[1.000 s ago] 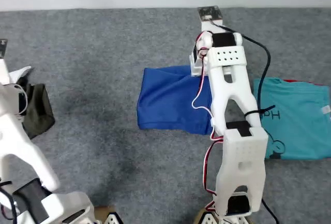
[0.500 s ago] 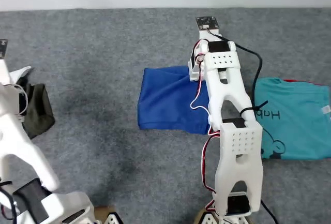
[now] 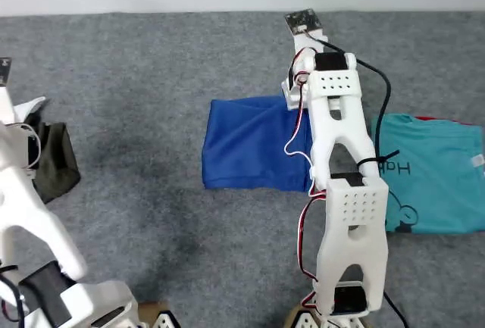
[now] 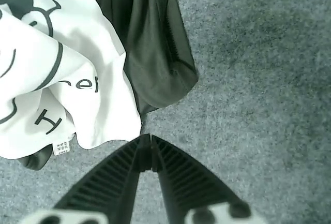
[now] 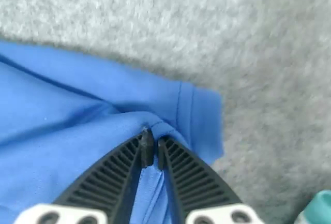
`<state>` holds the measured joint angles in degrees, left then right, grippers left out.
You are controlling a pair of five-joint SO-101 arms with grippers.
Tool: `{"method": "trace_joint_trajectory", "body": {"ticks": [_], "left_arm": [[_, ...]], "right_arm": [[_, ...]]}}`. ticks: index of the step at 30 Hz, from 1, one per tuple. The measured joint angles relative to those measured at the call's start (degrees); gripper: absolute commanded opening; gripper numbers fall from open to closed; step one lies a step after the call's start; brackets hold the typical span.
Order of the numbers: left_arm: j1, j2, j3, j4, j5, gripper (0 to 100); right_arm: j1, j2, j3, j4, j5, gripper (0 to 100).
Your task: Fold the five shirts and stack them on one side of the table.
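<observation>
Three lots of shirts across the surface (image 3: 151, 78).
The middle shirt (image 3: 250, 146) lies centrally, with the right hand (image 3: 292, 93) pinching its far right corner. The edge shirt (image 3: 439, 184) lies to its right. The heap of shirts (image 3: 53, 161) sits far left, beside the left hand (image 4: 150, 149).

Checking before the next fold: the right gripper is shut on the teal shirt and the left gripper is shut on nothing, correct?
No. The right gripper is shut on the blue shirt, not the teal shirt, as the right wrist view shows. The left gripper is indeed shut on nothing.
</observation>
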<state>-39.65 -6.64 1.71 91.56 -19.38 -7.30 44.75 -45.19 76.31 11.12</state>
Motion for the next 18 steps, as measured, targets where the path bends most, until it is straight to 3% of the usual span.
{"method": "trace_joint_trajectory", "body": {"ticks": [15,18], "left_arm": [[0.00,0.00,0.00,0.00,-0.09,0],[0.00,0.00,0.00,0.00,-0.09,0]], "right_arm": [[1.93,6.42,-8.53,-7.21,8.97,1.3],[2.64,8.18,-11.16,-6.51,9.05,7.3]]}}
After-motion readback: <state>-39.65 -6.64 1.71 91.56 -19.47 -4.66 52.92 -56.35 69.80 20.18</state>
